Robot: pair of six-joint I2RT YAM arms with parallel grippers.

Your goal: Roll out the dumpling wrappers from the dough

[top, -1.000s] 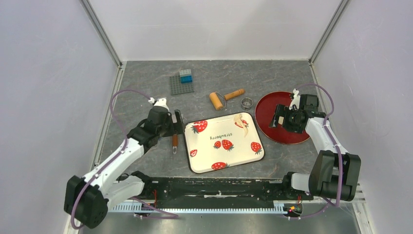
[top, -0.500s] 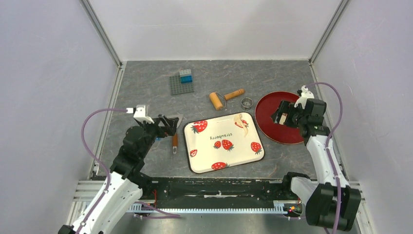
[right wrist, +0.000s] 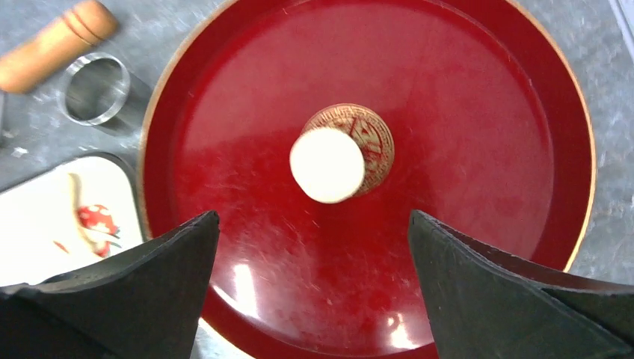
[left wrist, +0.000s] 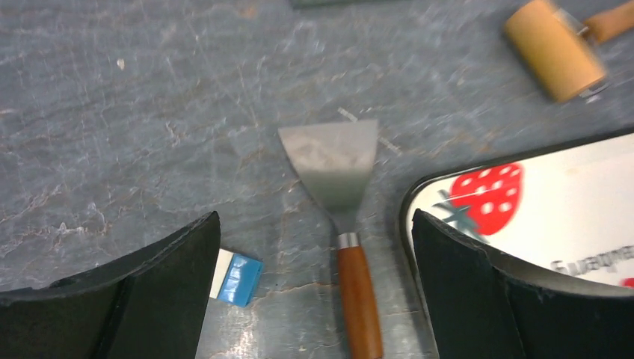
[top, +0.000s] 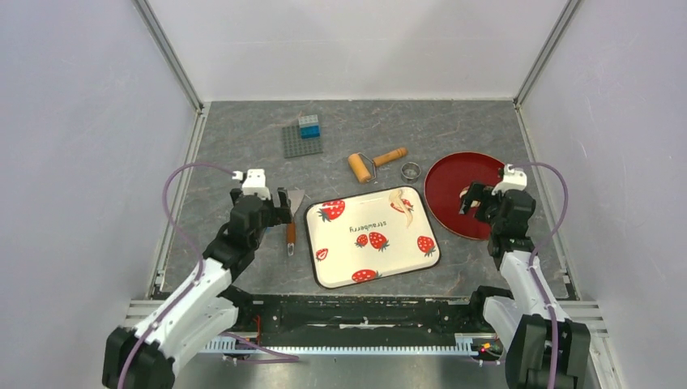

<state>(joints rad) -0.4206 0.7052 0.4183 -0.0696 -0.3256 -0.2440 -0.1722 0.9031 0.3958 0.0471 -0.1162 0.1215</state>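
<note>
- Now your left gripper point(left wrist: 314, 224) gapes wide over the scraper point(left wrist: 333, 161) (nothing held).
- Your right gripper point(right wrist: 314, 221), equally wide, hovers over the dumpling wrapper point(right wrist: 327, 164) on the red plate point(right wrist: 463, 112).

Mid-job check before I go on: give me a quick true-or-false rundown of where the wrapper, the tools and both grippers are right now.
1. The left gripper and the right gripper are open and empty. True.
2. A round wrapper lies on the red plate. True.
3. The roller rests on the strawberry tray. False: it lies on the table beyond the tray.
4. The ring cutter sits on the red plate. False: it is on the table beside the plate.
5. The scraper lies on the table. True.
</note>
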